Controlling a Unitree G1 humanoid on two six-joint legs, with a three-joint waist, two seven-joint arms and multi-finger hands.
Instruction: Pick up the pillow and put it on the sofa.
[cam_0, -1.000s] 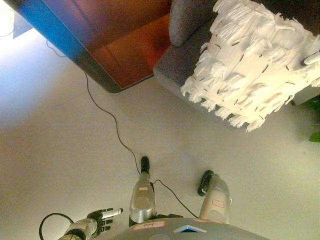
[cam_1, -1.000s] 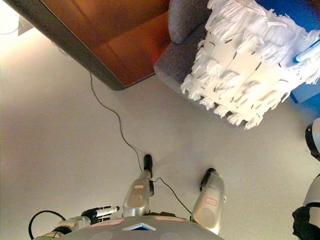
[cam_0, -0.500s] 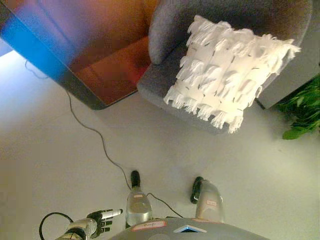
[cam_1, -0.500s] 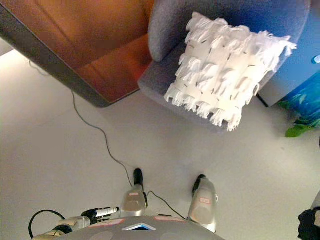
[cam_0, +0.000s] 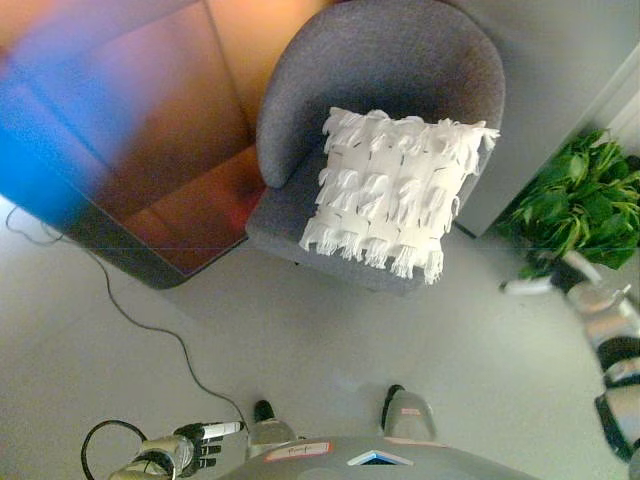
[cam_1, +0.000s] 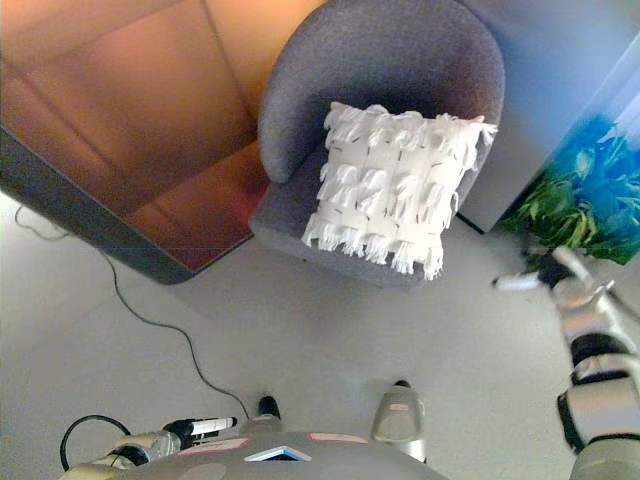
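In the left eye view the pillow (cam_0: 395, 190) lies on the seat of the grey sofa (cam_0: 395, 55), a small round-backed one, leaning toward its backrest with its lower fringed edge hanging a little over the seat's front. It lies up and to the left of the right hand (cam_0: 560, 280), which shows at the right edge, near the sofa's front corner and clear of the pillow; that hand holds nothing, with at least one white-tipped finger stretched straight toward the sofa. The left hand (cam_0: 200, 445) sits low at the bottom left, well apart from the sofa, fingers straight and empty, so the right hand is much the nearer of the two. The pillow is close to square, so no long axis stands out; it sits slightly turned, one corner toward the sofa's right arm. A green plant (cam_0: 585, 205) stands just right of the sofa, behind the right hand. In the right eye view the same layout holds: the pillow (cam_1: 395, 190) is white and shaggy, covered in rows of soft tufts with small dark marks between them, and looks light and yielding. Judging by how it rests, the placing seems done, and any coming move would only be drawing the right hand (cam_1: 545, 275) away.
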